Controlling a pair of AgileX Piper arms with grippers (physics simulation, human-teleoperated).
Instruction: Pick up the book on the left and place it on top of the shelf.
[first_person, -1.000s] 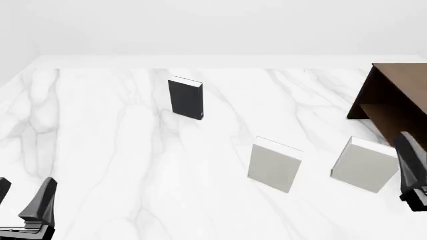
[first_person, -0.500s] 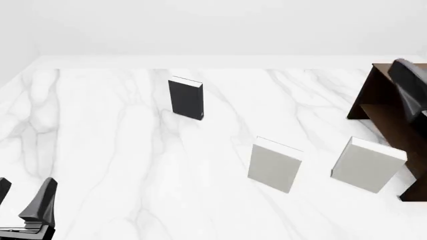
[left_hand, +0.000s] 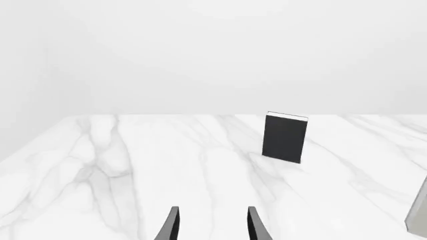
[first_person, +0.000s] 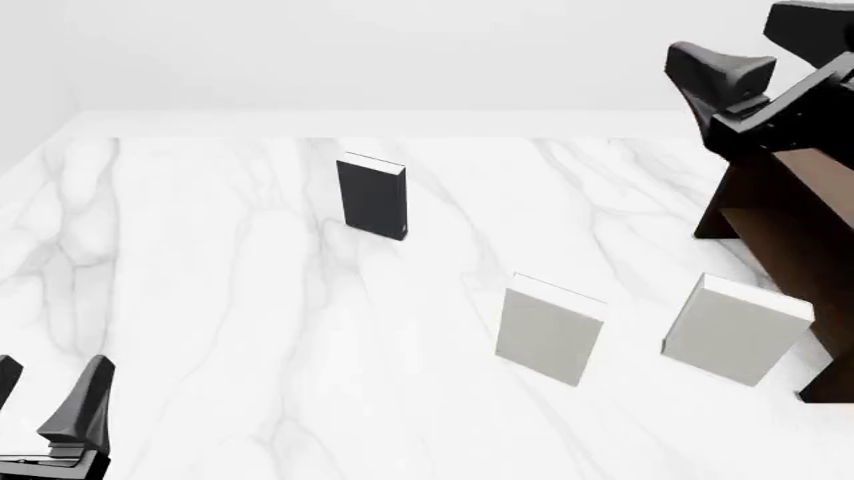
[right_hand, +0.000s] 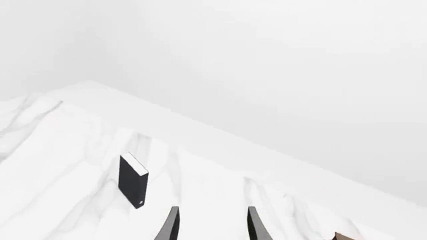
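The book (first_person: 371, 196), thin, dark charcoal with a light page edge, stands upright on the marble table at the far left-centre. It also shows in the left wrist view as the book (left_hand: 285, 137) and in the right wrist view as the book (right_hand: 132, 181). The dark brown shelf (first_person: 787, 215) sits at the right edge. My left gripper (first_person: 47, 395) rests low at the near left corner, open and empty, far from the book. My right gripper (first_person: 758, 48) hangs high above the shelf, open, with nothing between its fingers (right_hand: 171, 226).
Two thicker pale grey-white books stand upright near the front right: one (first_person: 550, 328) mid-table, the other (first_person: 734, 330) just in front of the shelf. The pale book's edge (left_hand: 419, 215) shows in the left wrist view. A shelf corner (right_hand: 343, 236) peeks into the right wrist view.
My right arm has risen from low beside the right pale book to high above the shelf, gripper turned toward the left. The left arm and all books are unmoved.
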